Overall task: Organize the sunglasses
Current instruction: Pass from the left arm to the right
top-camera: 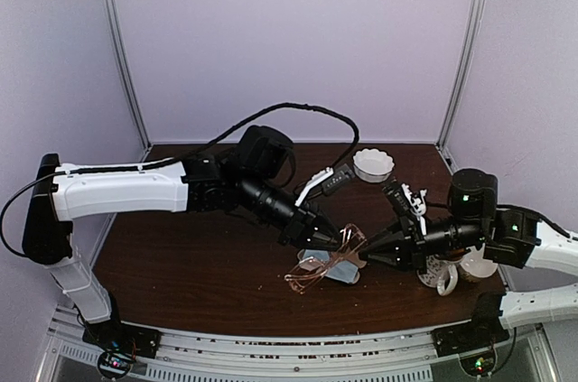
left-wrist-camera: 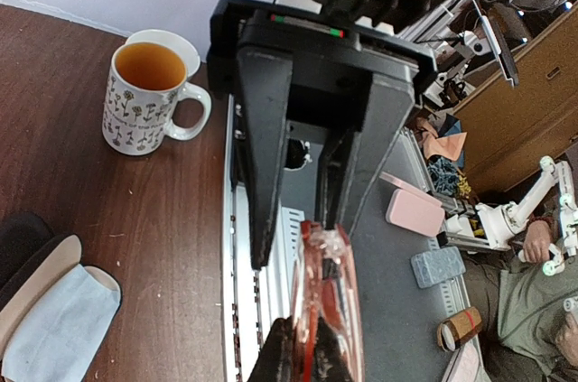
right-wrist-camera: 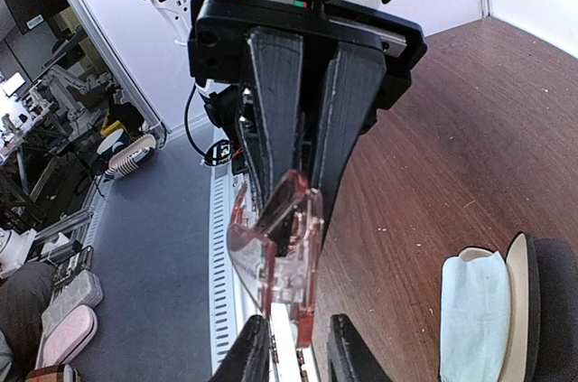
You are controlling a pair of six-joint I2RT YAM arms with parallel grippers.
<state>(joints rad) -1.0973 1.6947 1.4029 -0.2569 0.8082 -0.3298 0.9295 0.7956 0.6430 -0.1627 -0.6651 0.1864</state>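
The sunglasses [top-camera: 323, 266] with a clear reddish frame hang well above the table between both arms. My left gripper [top-camera: 341, 239] is shut on one end of them; in the left wrist view its tips [left-wrist-camera: 304, 357] pinch the red frame [left-wrist-camera: 330, 292]. My right gripper [top-camera: 368, 256] faces it from the right. In the right wrist view the glasses [right-wrist-camera: 280, 237] reach down between its fingertips [right-wrist-camera: 300, 357], which stand apart on either side of the red temple end with a gap showing. No dark-framed pair shows.
A light-blue cloth [top-camera: 345, 274] lies under the glasses. A black case with cream lining [left-wrist-camera: 38, 275] holds this same cloth [left-wrist-camera: 59, 328]. A flowered mug of tea [left-wrist-camera: 144, 102] stands near the right arm, and a white fluted bowl [top-camera: 373, 165] at the back.
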